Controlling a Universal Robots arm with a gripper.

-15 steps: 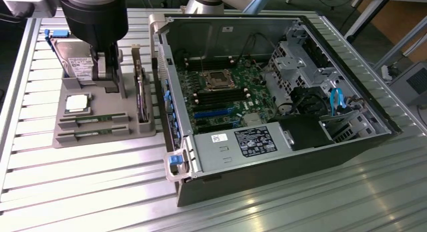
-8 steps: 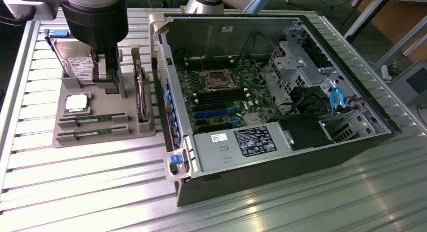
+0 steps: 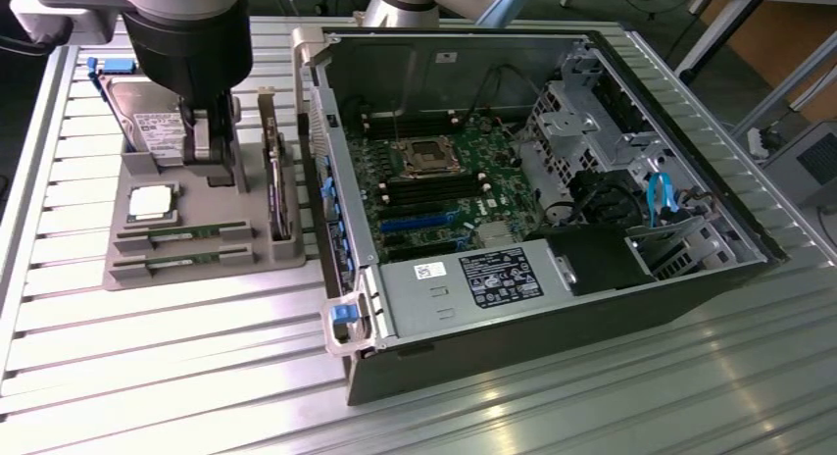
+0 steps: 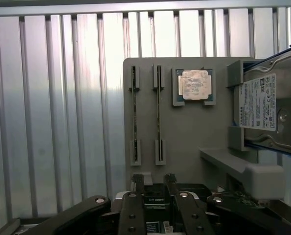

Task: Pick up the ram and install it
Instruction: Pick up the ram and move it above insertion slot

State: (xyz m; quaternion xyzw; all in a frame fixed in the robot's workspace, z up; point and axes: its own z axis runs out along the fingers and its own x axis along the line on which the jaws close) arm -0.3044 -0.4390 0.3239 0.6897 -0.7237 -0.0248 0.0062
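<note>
two ram sticks (image 3: 183,235) stand on edge in parallel slots of the grey tray (image 3: 220,206), just beside the open computer case (image 3: 432,58). each is long, narrow and thin, green with a pale strip. the processor (image 3: 153,202) sits next to them. my gripper (image 3: 214,156) hangs over the tray, fingers partly open, holding nothing.

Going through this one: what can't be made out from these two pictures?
Wrist view: the ram sticks stand edge-on, so their labels and chips are hidden.
Wrist view: the hard drive is cut off by the picture's edge.
Exterior view: the expansion card stands edge-on, so its face is hidden.
Exterior view: the motherboard's memory slots are too small to judge their latches.
</note>
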